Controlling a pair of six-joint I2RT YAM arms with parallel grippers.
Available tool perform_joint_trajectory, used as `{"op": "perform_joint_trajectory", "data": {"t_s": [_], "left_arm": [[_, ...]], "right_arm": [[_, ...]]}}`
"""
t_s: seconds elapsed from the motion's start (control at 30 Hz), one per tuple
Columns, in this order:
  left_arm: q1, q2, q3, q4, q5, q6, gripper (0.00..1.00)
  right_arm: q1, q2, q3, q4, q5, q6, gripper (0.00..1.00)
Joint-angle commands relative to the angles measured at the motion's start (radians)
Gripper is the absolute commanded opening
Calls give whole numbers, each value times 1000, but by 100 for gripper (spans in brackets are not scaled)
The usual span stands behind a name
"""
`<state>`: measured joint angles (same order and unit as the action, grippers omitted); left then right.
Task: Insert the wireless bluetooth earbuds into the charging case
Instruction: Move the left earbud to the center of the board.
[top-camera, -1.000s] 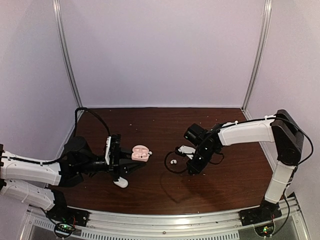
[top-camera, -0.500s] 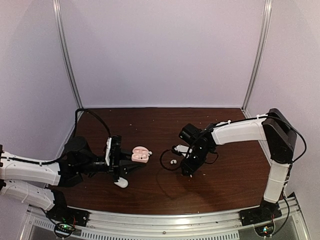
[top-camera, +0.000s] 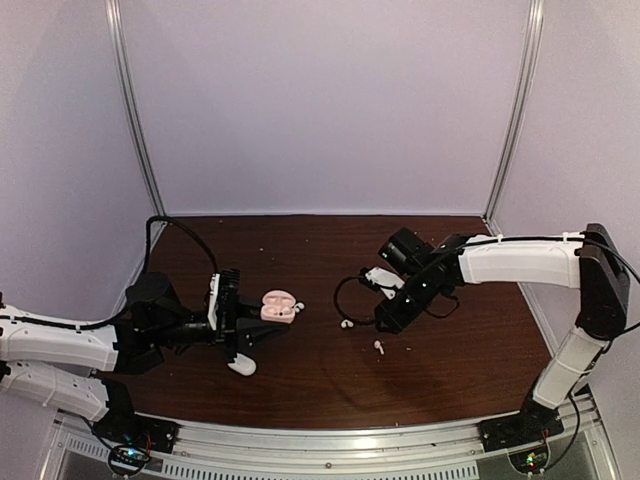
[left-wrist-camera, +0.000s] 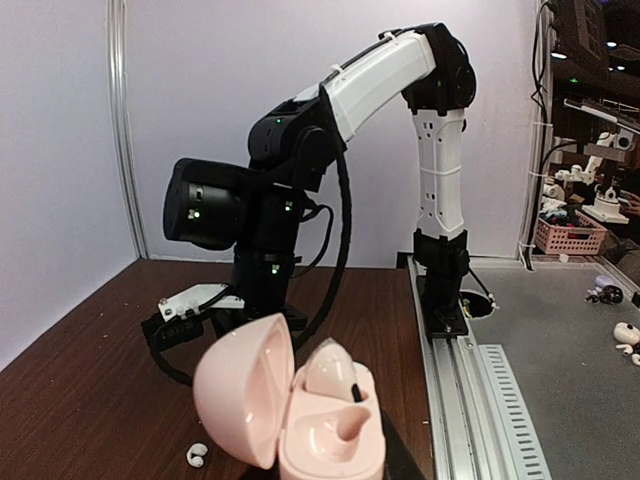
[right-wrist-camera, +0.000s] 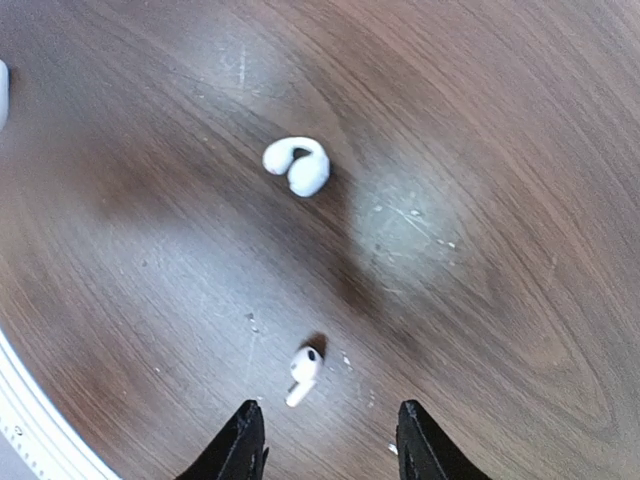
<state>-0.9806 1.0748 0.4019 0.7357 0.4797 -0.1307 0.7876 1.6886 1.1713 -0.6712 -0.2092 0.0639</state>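
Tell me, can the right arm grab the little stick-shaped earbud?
Probably yes. The earbud lies alone on the table, just ahead of the right gripper, whose jaws are apart, with nothing in between.

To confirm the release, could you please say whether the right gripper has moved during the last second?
Yes. The right gripper has shifted toward the back wall, from nearer than the hook-shaped earbud to about level with it.

Right gripper (right-wrist-camera: 330, 445): jaws, closed a second ago, now stand apart; a stemmed earbud (right-wrist-camera: 303, 375) newly lies on the table (right-wrist-camera: 480, 200), just ahead of the fingertips.
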Motion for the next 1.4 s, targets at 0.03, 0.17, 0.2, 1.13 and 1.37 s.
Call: {"op": "perform_joint_trajectory", "data": {"t_s": [0.03,0.17,0.2,1.13,1.37], "left_arm": [[8,-18,10,36,-10,-4,0],[7,-21,12,34,-13,-6,0],[7,-23,11,33,-12,-6,0],[7,-19,16,29,-25,-13,0],[7,-24,17,21,-30,-14,0]], "right_arm": [[-13,-16,-79,-20,137,17,43],[-12,-4,-112,-10,148,12,35],[-11,0,-118,-10,147,10,34],[54,120,-78,76,85,-1,56],[57,152,-45,93,79,-10,57]]}}
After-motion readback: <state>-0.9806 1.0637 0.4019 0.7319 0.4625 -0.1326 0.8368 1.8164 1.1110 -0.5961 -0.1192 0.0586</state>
